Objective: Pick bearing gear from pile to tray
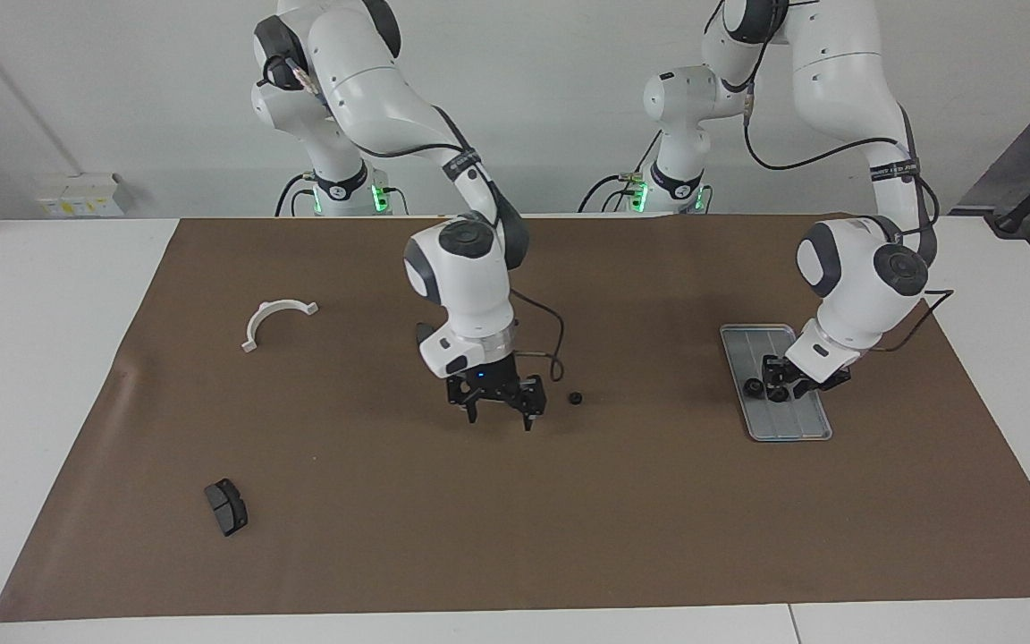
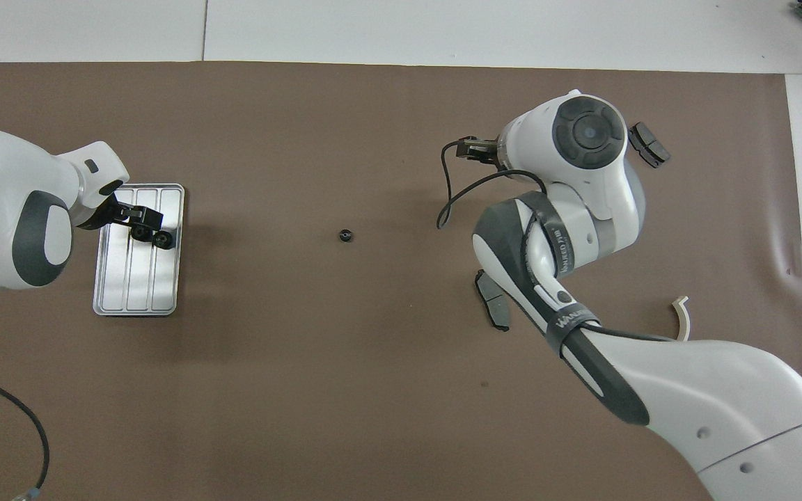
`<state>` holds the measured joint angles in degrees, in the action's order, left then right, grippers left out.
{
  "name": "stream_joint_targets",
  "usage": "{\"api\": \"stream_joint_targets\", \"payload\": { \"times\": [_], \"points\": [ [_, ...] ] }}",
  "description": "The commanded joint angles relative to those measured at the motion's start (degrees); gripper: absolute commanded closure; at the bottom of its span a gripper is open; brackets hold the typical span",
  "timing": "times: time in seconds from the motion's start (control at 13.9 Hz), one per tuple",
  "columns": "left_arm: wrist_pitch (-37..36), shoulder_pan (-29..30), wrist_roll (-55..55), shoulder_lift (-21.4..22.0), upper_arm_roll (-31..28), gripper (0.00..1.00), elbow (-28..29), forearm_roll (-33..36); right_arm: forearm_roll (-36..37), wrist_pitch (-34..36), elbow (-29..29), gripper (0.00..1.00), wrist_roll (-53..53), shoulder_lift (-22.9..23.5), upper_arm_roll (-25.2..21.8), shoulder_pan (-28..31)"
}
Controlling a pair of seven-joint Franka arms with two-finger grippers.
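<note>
Two grippers are in play, and the right gripper (image 1: 502, 413) is the one nearer the loose gear (image 1: 575, 399). It hangs well above the mat with its jaws spread wide and nothing between them. From it, the gear lies a short way off toward the left arm's end of the counter, bare mat all around it, well nearer the arms' bases than the fingertips are. The gear is a small round disc lying flat; it has no long axis, so no approach angle is favoured. My read is that the coming move is the right gripper drawing away from the gear, and the left gripper coming toward it.

The left gripper (image 1: 781, 383) is low over the tray (image 1: 788, 427), jaws open, empty. A second gear (image 2: 161, 239) sits in the tray just beside its fingertips.
</note>
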<state>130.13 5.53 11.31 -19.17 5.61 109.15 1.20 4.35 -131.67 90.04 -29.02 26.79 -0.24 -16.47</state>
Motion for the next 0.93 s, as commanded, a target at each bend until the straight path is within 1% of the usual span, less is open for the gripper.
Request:
{"api": "stream_joint_targets", "payload": {
  "times": [0.0, 0.07, 0.22, 0.43, 0.5, 0.72, 0.86],
  "points": [
    [-0.1, -5.2, -9.8, 0.5, -0.2, 0.05, -2.4, -0.7, 1.3, 4.1, 1.5, 0.0, 2.9, -4.0, 1.0, 4.0],
    [-0.1, -7.7, -15.2, -0.2, -0.2, 0.05, -3.3, -0.6, 1.3, 6.5, 1.5, 0.0, 3.2, -5.5, 1.0, 4.9],
    [-0.2, -12.5, -21.8, -0.2, -0.2, 0.05, -4.1, -0.6, 1.2, 11.6, 1.2, 0.0, 3.4, -8.2, 1.1, 6.2],
    [0.2, -19.4, -30.1, -0.2, -0.3, 0.07, -4.2, -0.3, 1.1, 15.3, 1.2, 0.0, 4.4, -11.1, 1.1, 8.1],
    [0.6, -21.3, -32.5, -0.2, -0.3, 0.09, -4.2, -0.2, 0.8, 17.0, 1.2, 0.0, 6.1, -12.5, 1.1, 9.1],
    [0.8, -25.2, -34.9, -0.3, -0.3, 0.13, -4.1, -0.1, 0.3, 22.2, 1.2, 0.0, 11.2, -16.7, 1.1, 11.8],
    [1.6, -27.1, -35.1, -0.9, -0.3, 0.17, -4.2, -0.1, 0.3, 25.7, 0.8, 0.0, 12.7, -19.3, -0.1, 12.3]
  ]
}}
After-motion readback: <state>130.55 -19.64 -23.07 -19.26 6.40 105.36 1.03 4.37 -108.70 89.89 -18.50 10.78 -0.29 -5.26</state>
